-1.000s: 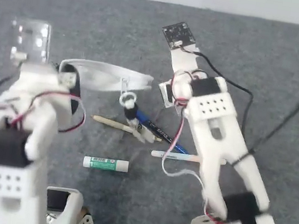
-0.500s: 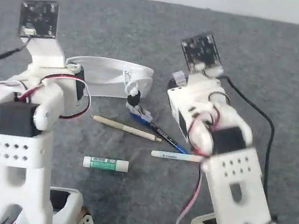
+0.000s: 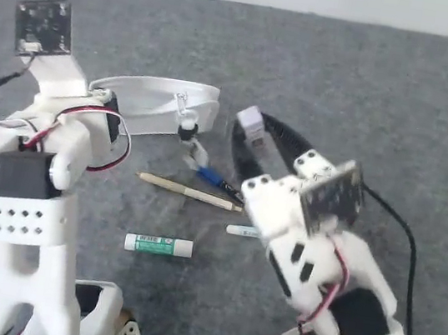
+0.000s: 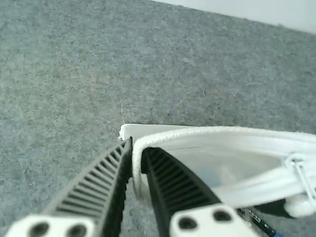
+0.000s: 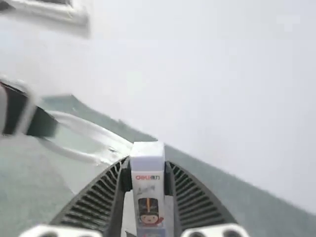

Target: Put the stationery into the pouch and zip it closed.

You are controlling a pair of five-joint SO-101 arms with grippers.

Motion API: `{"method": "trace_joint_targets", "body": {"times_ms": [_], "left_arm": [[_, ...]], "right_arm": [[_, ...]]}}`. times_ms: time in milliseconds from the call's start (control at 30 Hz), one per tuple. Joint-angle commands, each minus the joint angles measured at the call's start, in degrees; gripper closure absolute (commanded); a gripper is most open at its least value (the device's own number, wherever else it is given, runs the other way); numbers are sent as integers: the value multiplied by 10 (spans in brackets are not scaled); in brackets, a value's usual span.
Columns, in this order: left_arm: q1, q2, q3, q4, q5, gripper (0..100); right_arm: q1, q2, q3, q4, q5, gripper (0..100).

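right hand (image 5: 146, 167) holds what looks like an eraser (image 5: 146, 195), clamped between its jaws.

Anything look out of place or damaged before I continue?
Nothing stands out. Left end effector pinches the pouch edge, right end effector holds an eraser aloft; pencil, blue pen, white pen and glue stick lie loose beside the pouch.

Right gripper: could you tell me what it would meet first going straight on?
Probably nothing near: the right gripper, shut on an eraser, points past the pouch toward the pale wall.
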Motion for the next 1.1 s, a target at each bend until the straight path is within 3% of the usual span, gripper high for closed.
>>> {"method": "trace_joint_targets", "body": {"times_ms": [0, 400, 867, 1067], "left_arm": [[-3, -4, -7, -17, 10, 989], [-2, -4, 1, -18, 10, 989], [-1, -4, 2, -18, 10, 989], [0, -4, 2, -18, 10, 989]], "right_arm": [[-46, -45, 11, -57, -4, 992], [-115, -28, 99, -320, 0, 992], [-116, 289, 98, -662, -3, 992], [-124, 385, 98, -745, 0, 992]]}}
